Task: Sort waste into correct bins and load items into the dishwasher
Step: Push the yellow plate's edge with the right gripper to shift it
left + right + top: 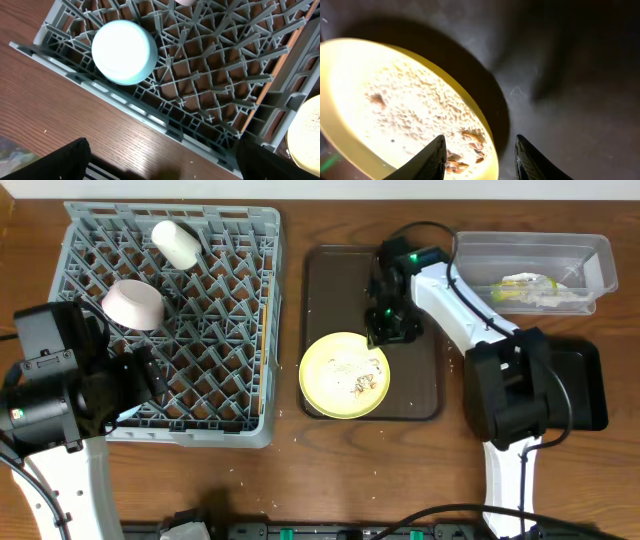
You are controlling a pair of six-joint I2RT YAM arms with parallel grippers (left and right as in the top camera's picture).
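Observation:
The pale yellow plate (pixel 345 375) lies at the front of the brown serving tray, with rice-like crumbs (pixel 360 380) on it. My right gripper (pixel 385 330) is at the plate's far right rim. In the right wrist view the right gripper (pixel 480 140) is open and straddles the rim of the plate (pixel 395 100), one finger over the crumbs (pixel 420 110). The grey dish rack (pixel 250 380) holds a white cup (pixel 177 243) and a white bowl (pixel 133 304). A light blue bowl (pixel 125 52) sits upside down in the rack (pixel 210 75). My left gripper (pixel 160 170) hangs open at the rack's front edge.
The brown serving tray (pixel 330 280) lies between the rack and the bins. A clear tub (pixel 530 240) at the back right holds a yellow-green wrapper (pixel 525 285). A black tray (pixel 585 380) lies in front of it, partly under my right arm. Small crumbs dot the wooden table.

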